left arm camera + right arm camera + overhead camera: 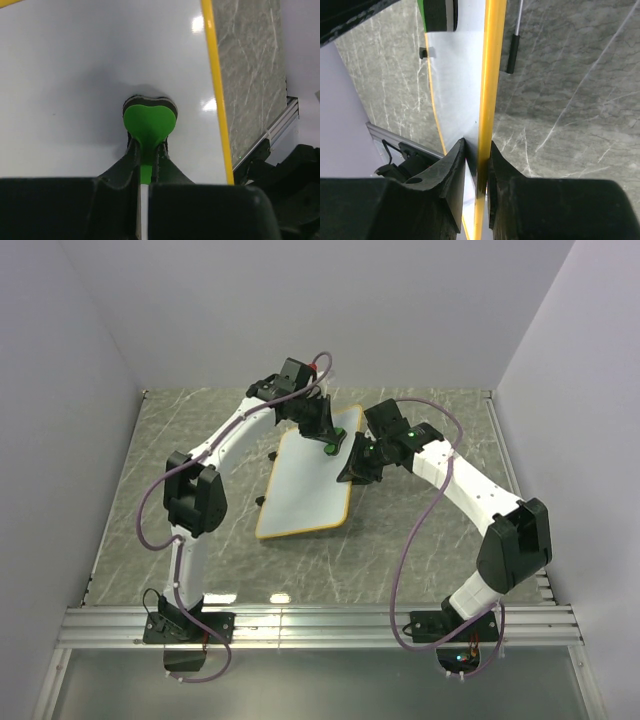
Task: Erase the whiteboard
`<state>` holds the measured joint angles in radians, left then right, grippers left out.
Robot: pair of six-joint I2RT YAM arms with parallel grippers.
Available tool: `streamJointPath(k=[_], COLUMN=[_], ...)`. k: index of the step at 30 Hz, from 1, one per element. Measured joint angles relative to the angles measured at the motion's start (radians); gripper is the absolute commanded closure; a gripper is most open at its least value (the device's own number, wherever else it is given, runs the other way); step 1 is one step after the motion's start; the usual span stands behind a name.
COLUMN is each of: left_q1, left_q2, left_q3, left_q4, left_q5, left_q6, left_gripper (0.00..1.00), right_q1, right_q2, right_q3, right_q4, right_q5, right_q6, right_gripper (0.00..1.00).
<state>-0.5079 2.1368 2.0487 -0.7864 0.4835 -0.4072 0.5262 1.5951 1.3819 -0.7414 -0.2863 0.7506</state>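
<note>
As the left gripper (146, 152) pinches the eraser (149, 116) and the right gripper (478, 155) pinches the whiteboard (305, 488) edge, no marks show; wiping seems nearly done.

The jaws of the right gripper (478, 162) pinch the whiteboard (459, 85) by its yellow edge; farther along, a green eraser (439, 15) touches its face.

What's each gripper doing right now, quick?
Left gripper: closed on the green eraser, which sits on the whiteboard.
Right gripper: closed on the whiteboard's yellow edge.
</note>
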Motion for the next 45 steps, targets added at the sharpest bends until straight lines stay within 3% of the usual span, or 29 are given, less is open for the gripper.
streamJointPath(k=[9, 16, 19, 23, 26, 31, 39, 42, 45], left_q1=[0.001, 0.125, 0.229, 0.387, 0.456, 0.511, 0.524, 0.524, 0.521], left_q2=[-0.026, -0.184, -0.261, -0.346, -0.383, -0.416, -0.421, -0.422, -0.422], left_q3=[-0.029, -0.295, -0.394, -0.451, -0.472, -0.554, -0.813, -0.880, -0.913], left_q4=[0.026, 0.098, 0.110, 0.124, 0.125, 0.124, 0.130, 0.127, 0.130], left_q5=[-0.003, -0.008, -0.012, -0.023, -0.031, -0.066, -0.235, -0.322, -0.407], left_q6=[-0.024, -0.093, -0.111, -0.111, -0.108, -0.087, -0.057, -0.057, -0.056], left_gripper=[1.00, 1.00, 1.00, 1.00, 1.00, 1.00, 1.00, 0.90, 0.69], right_q1=[-0.004, 0.002, 0.003, 0.011, 0.028, 0.027, -0.014, -0.039, -0.063], right_q2=[0.003, 0.008, 0.011, 0.019, 0.055, 0.063, -0.010, -0.110, -0.214], right_q3=[0.000, 0.006, 0.007, 0.005, 0.004, 0.015, 0.200, 0.227, 0.222], right_q4=[-0.001, 0.054, 0.060, 0.055, 0.039, -0.005, -0.094, -0.111, -0.122], right_q5=[-0.005, -0.013, -0.013, 0.002, 0.011, 0.030, 0.105, 0.122, 0.132], right_q6=[-0.016, -0.063, -0.068, -0.084, -0.098, -0.113, -0.159, -0.180, -0.192], right_gripper=[1.00, 0.99, 0.80, 0.40, 0.24, 0.12, 0.08, 0.06, 0.06])
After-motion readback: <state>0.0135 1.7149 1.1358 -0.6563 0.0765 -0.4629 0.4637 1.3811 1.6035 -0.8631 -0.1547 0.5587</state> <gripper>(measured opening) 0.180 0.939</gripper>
